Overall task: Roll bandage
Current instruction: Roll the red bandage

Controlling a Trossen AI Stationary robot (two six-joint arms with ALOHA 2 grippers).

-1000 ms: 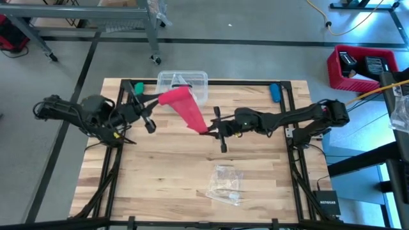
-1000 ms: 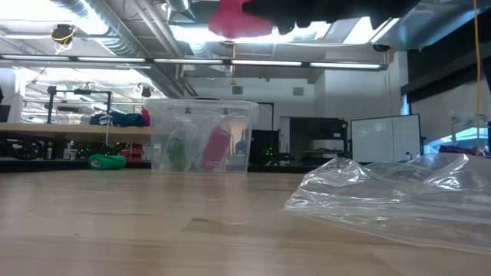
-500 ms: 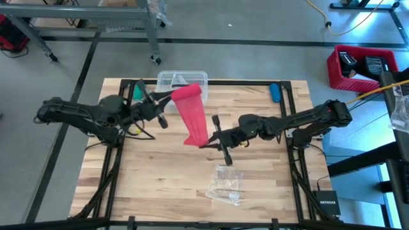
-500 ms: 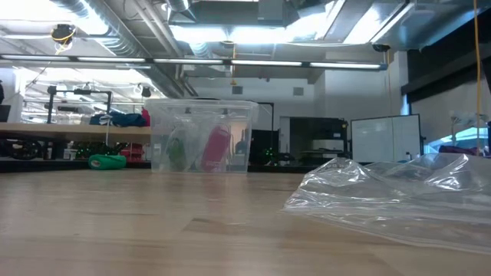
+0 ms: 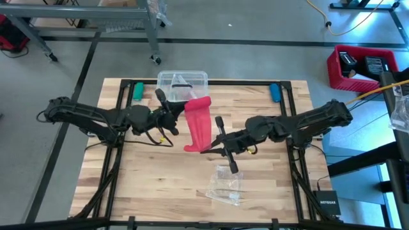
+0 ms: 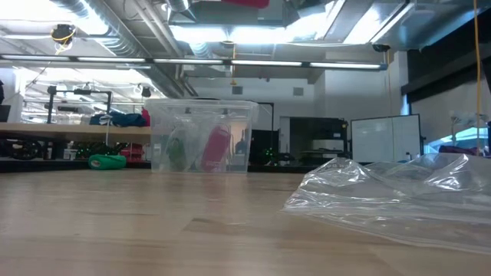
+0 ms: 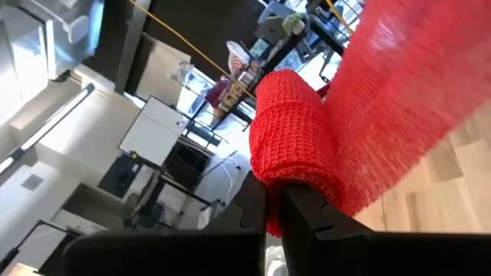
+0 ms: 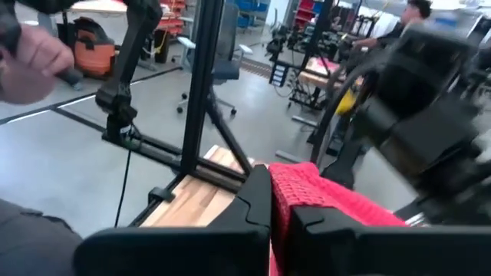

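Note:
The bandage (image 5: 199, 122) is a red-pink strip held in the air over the middle of the table, running from far to near between my two grippers. My left gripper (image 5: 181, 114) comes in from the table's left and is shut on the strip's far end, which is bunched into a thick wad (image 7: 295, 146). My right gripper (image 5: 204, 149) comes in from the right and is shut on the near end. The low view shows only a red sliver of bandage (image 6: 245, 2) at its top edge. My left gripper pinches the bunched, several-layered far end of the bandage (image 7: 285, 178) between its two fingers, which come at it level from the table's left. The strip runs away from the wad, lifted clear of the table. My right gripper pinches the near end of the bandage (image 8: 301, 193) between its two fingers, level from the table's right. The fingers lie across the strip. That end narrows into the hold and hangs clear of the table.
A clear plastic box (image 5: 183, 85) stands at the far edge just behind the bandage. A crumpled clear wrapper (image 5: 225, 185) lies near the front, below the right gripper. A green roll (image 5: 138, 91) and a blue object (image 5: 275, 92) lie at the far corners.
My left gripper has moved toward the table's right and a little down with the far end. My right gripper has risen and moved toward the near edge. The bandage has swung from a slant to a far-to-near line and has left the low view almost wholly.

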